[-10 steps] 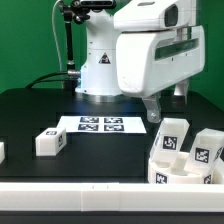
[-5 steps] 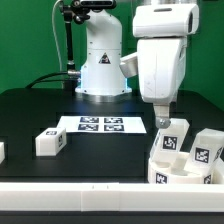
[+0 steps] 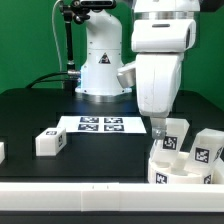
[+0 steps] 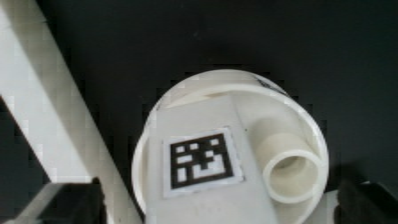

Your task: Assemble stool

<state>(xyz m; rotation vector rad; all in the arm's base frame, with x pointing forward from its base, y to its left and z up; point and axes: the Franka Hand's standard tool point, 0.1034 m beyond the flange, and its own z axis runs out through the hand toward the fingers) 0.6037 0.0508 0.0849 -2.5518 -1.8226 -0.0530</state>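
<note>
Two of the stool's white legs stand in its round seat, and other parts lie loose on the black table. A cluster of tagged pieces [image 3: 176, 142] stands at the exterior view's right, and my gripper [image 3: 158, 127] hangs just above its near-left side. In the wrist view a rounded white stool part [image 4: 222, 110] with a square marker tag [image 4: 203, 159] and a short round socket [image 4: 294, 172] fills the space below the gripper [image 4: 214, 216]. The dark fingers [image 4: 64, 200] stand wide apart on either side of it without gripping it. One leg block [image 3: 50, 142] lies alone at the left.
The marker board [image 3: 100, 125] lies flat in the middle of the table. A long white rail [image 3: 80, 190] runs along the front edge and shows beside the part [image 4: 45, 90] in the wrist view. Another white piece [image 3: 2, 150] sits at the far left edge.
The wrist has turned and the gripper has come down toward the cluster of parts at the right. The jaws have stayed wide. No part has moved.
</note>
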